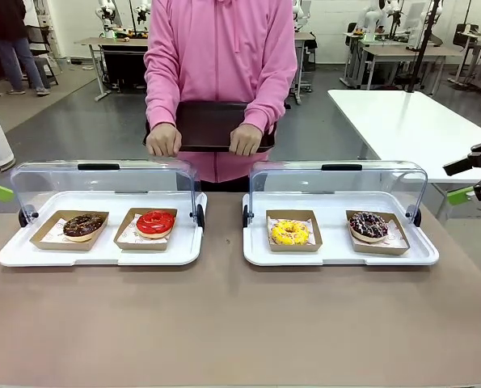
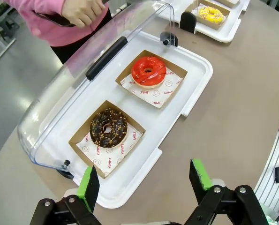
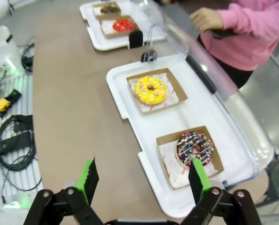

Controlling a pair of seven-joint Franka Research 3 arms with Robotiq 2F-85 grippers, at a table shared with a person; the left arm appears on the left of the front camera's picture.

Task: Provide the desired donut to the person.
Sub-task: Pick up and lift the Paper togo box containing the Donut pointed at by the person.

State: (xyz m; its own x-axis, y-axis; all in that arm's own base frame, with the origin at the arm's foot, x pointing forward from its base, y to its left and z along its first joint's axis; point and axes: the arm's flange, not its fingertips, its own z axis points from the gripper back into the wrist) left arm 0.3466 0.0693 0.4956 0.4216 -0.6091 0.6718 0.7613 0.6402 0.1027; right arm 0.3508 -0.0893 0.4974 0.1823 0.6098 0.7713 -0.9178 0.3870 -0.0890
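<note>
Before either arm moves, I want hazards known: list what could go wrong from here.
Wrong pick: the person's hands both grip the dark tray, pointing at no donut.
The raised clear lids stand just behind the donuts; the open left claw may knock one reaching in.
Pinching could smear the red donut.

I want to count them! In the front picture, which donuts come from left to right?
Chocolate donut → red donut → yellow donut → sprinkle donut.
</note>
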